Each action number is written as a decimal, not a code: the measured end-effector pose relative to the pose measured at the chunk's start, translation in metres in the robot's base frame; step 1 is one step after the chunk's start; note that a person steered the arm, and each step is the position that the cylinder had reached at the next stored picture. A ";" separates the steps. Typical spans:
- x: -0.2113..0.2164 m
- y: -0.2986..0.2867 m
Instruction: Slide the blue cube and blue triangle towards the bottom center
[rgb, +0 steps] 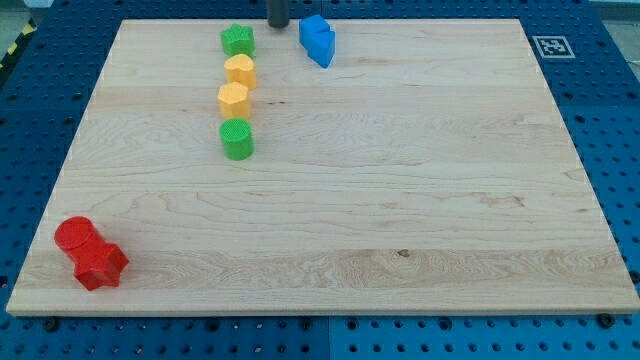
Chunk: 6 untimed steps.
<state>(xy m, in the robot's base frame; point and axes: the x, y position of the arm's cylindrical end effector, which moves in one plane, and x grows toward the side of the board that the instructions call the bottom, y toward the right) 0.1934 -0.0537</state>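
Note:
Two blue blocks stand touching each other near the board's top edge, a little left of centre. The upper blue block (313, 29) looks like the cube. The lower blue block (323, 48) looks like the triangle, though the shapes are hard to tell apart. My tip (278, 26) is at the view's top edge, just left of the blue pair and right of a green block (238, 41), with a small gap to the upper blue block. Only the rod's lowest part shows.
Below the green block a column runs down: a yellow block (241, 71), another yellow block (233, 99) and a green cylinder (237, 139). Two red blocks (90, 252) sit touching at the bottom left corner. A black-and-white marker (549, 46) is at the board's top right corner.

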 end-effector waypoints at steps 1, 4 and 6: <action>0.000 0.037; 0.031 0.038; 0.063 0.059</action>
<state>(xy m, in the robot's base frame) 0.2567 0.0049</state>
